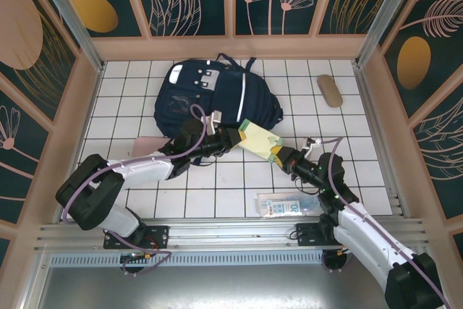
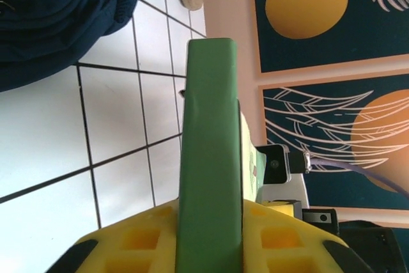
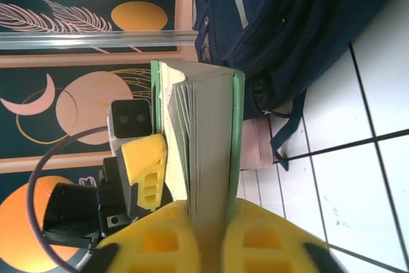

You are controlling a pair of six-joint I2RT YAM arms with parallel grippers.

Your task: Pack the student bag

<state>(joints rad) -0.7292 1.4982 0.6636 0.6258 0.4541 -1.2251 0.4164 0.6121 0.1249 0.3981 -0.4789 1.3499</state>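
Nearest the arm bases, at about 5 o'clock on the white-tiled worktop (image 1: 239, 186), lies a clear packet (image 1: 286, 204) with printed paper inside. Just beyond it, near the middle, both arms meet on one green-covered book (image 1: 257, 139). The left claw (image 1: 230, 137) pinches it from the 9 o'clock side, its yellow fingers (image 2: 147, 238) closed flat on the cover in the left wrist view. The right claw (image 1: 278, 153) grips it from 4 o'clock, clamped across the page block in the right wrist view. A pink pouch (image 1: 145, 146) sits at 9 o'clock, partly under the left arm.

Farther out, toward 12 o'clock, the student bag (image 1: 210, 95) lies flat with its pocketed front up, its near edge touching or just beside the book. I cannot tell whether its main zip is open. It looks soft and floppy: it will likely sag and slide on the tiles rather than hold a mouth open. The best hold is probably the fabric lip beside the zip or the top loop. A tan case (image 1: 329, 90) rests at 2 o'clock, well apart.
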